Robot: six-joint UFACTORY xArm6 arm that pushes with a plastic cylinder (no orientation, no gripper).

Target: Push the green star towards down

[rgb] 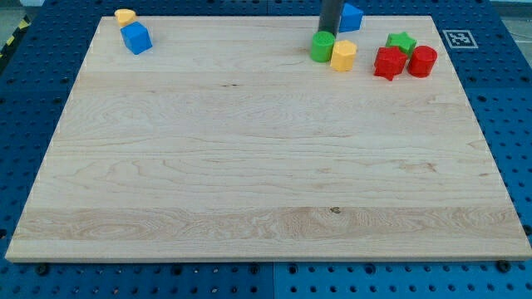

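The green star [401, 41] lies near the view's top right of the wooden board [249, 166], touching the top of the red star [388, 62] and close to the red cylinder [422, 61]. My rod comes down at the view's top centre; my tip [327, 33] ends just behind the green cylinder [322, 46], left of the blue block [350, 17]. The tip is about 90 pixels left of the green star and does not touch it.
A yellow hexagonal block [342, 56] touches the green cylinder's right side. A yellow block [125, 16] and a blue cube [135, 37] sit at the view's top left. A fiducial marker [458, 38] lies off the board's top right corner.
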